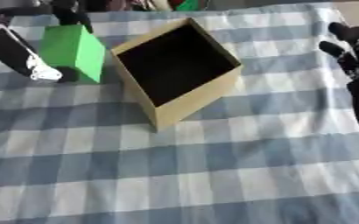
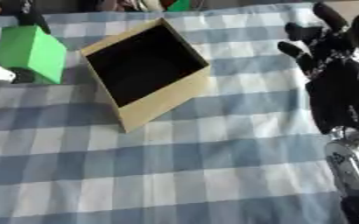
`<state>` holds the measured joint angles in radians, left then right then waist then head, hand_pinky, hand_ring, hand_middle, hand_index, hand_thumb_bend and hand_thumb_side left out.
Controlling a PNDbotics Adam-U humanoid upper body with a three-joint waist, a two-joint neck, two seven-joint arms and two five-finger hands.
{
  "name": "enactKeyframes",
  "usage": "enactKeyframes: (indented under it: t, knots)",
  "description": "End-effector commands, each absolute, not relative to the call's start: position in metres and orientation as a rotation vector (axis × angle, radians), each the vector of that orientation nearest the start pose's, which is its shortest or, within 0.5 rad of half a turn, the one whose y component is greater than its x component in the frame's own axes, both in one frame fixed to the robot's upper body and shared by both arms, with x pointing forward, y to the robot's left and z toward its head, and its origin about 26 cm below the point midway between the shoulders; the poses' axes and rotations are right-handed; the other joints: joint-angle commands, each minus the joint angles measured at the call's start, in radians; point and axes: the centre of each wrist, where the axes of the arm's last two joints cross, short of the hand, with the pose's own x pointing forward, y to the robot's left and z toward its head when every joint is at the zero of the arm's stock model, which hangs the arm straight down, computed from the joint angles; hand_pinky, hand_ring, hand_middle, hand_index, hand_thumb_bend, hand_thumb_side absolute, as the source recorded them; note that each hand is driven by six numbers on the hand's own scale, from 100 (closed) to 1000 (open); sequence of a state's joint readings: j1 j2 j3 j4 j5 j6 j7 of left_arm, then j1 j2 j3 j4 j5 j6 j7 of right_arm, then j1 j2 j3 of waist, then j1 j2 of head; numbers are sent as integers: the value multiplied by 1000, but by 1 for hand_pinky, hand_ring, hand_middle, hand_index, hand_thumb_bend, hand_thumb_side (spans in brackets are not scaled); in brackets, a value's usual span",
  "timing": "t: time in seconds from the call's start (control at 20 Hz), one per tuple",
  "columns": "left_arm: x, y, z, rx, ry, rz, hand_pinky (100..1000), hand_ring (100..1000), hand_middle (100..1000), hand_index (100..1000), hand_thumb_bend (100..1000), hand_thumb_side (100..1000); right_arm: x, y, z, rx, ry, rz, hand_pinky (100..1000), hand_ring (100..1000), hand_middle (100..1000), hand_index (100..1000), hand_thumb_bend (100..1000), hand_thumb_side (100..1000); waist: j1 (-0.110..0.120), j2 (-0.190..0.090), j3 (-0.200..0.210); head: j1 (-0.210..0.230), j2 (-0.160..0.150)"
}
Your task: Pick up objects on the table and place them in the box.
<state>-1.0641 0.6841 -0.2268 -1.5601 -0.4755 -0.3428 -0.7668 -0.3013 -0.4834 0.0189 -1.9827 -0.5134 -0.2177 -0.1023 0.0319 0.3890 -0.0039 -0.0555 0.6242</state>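
Green block [image 1: 74, 51] is held tilted above the checked tablecloth [image 1: 213, 175] at far left, just beside the open cardboard box [image 1: 175, 65], which sits rotated with one corner toward the camera. Left hand [image 1: 48, 72] is curled round the block from its left side, arm coming in from the upper-left corner. Right hand [image 2: 336, 65] hovers at the right edge, well apart from the box, fingers straight and spread, pointing up.

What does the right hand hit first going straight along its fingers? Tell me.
Nothing, it seems: the right hand points toward the table's far edge over bare checked cloth; the box lies off to its left.
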Motion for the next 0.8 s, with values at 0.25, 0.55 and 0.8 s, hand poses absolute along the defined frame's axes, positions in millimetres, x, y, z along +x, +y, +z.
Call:
enactKeyframes:
  t: [0.25, 0.55, 0.8]
  knots:
    - [361, 222, 429, -1044, 2044, 2307, 575, 523, 404, 432, 100, 236, 299, -280, 225, 314, -2446, 148, 817, 871, 600, 904, 100, 966, 11, 7, -20, 18, -16]
    - [368, 201, 434, -1064, 2166, 2142, 556, 503, 379, 405, 100, 243, 301, -276, 230, 357, -2462, 140, 815, 870, 602, 903, 100, 966, 3, 10, -51, 46, -24]
    - [383, 183, 422, -1067, 2239, 2101, 541, 488, 370, 402, 100, 248, 302, -272, 232, 395, -2450, 134, 816, 871, 601, 903, 100, 963, 0, 10, -63, 41, -18]
